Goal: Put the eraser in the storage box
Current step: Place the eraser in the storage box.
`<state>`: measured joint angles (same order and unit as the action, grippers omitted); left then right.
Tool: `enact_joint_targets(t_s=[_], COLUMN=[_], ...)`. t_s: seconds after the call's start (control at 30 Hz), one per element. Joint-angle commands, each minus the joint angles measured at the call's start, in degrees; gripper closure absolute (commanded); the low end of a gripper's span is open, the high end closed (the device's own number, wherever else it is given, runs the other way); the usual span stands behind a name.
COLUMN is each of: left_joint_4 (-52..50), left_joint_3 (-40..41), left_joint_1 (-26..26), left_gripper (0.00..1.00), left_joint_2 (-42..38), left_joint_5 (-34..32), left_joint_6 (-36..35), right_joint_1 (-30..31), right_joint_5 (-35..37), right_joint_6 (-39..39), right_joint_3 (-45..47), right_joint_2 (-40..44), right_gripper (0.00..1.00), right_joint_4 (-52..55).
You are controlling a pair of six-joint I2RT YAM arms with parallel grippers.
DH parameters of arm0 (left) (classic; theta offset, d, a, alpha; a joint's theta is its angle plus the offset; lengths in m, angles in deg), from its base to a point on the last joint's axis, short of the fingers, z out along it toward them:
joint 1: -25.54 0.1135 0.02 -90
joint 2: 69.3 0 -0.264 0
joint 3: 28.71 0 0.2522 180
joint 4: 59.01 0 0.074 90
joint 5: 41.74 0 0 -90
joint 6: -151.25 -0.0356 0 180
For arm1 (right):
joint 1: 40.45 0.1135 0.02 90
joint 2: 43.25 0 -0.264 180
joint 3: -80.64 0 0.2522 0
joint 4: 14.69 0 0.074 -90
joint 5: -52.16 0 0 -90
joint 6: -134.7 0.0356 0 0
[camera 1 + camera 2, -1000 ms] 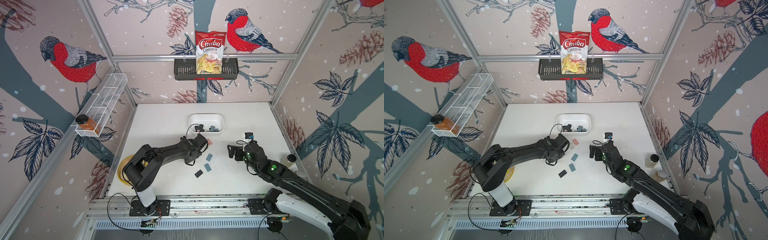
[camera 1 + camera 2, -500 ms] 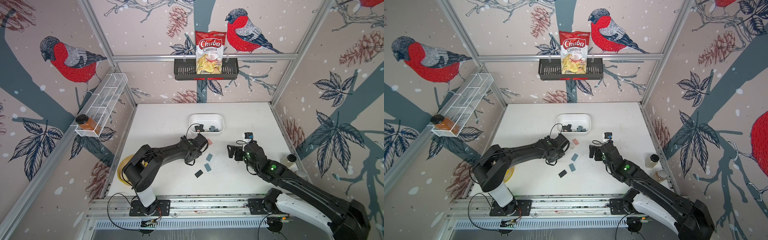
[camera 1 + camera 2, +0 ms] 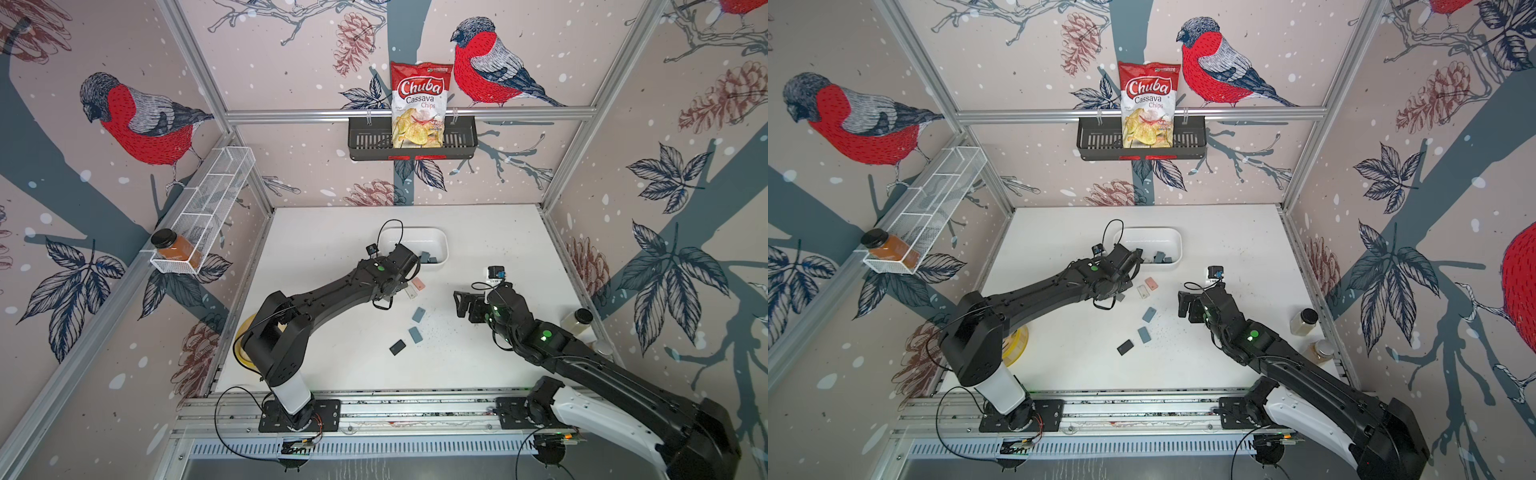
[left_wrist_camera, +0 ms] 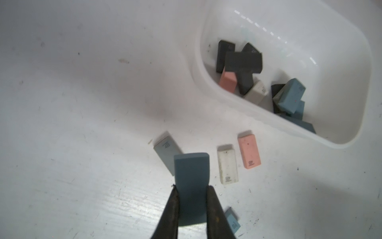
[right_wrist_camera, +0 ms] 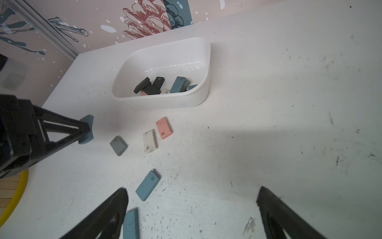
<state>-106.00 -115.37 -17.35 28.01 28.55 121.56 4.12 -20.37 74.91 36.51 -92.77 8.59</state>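
My left gripper is shut on a dark blue eraser, held a little above the table. It hangs just short of the storage box, a white tub that holds several black, blue, pink and white erasers. In both top views the left wrist covers the near left corner of the storage box and hides the jaws. The right wrist view shows the held eraser from the side. My right gripper stands open and empty over the table, right of the loose erasers.
Loose erasers lie in front of the box: pink, white, grey, two blue and a black one. A yellow-rimmed round thing lies at the left edge. Two jars stand at the right edge.
My left wrist has shifted slightly toward the storage box with the blue eraser still gripped. The right arm has not moved.
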Motion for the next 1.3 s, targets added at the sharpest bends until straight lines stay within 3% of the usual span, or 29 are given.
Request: enact_joint_targets(t_s=[0.0,0.37,0.57,0.93,1.17,1.27], left_joint_4=[0.5,5.3,4.7,3.9,3.7,4.0], left_joint_3=[-4.7,-21.1,-26.9,-29.4,-29.6,-29.7], left_joint_1=[1.6,7.0,8.3,8.8,8.8,8.8], left_gripper=[0.81,0.8,0.82,0.79,0.71,0.59], left_joint_2=[2.2,17.0,23.9,28.3,28.6,28.6], left_joint_5=[-1.3,4.4,6.0,7.4,8.4,9.4], left_joint_6=[-7.7,-20.7,-22.4,-22.5,-22.9,-23.1], right_joint_1=[0.2,0.6,0.7,0.8,0.8,0.9], right_joint_5=[-0.1,0.1,-0.1,-0.3,-0.6,-0.5], right_joint_6=[0.9,1.4,1.3,1.2,1.2,1.2], right_joint_3=[0.2,1.2,1.5,1.9,1.9,2.0], right_joint_2=[0.1,0.3,0.2,0.3,0.4,0.4], right_gripper=[0.0,0.0,0.0,0.0,0.0,0.0], right_joint_4=[-1.0,-0.8,-1.0,-1.1,-1.2,-1.2])
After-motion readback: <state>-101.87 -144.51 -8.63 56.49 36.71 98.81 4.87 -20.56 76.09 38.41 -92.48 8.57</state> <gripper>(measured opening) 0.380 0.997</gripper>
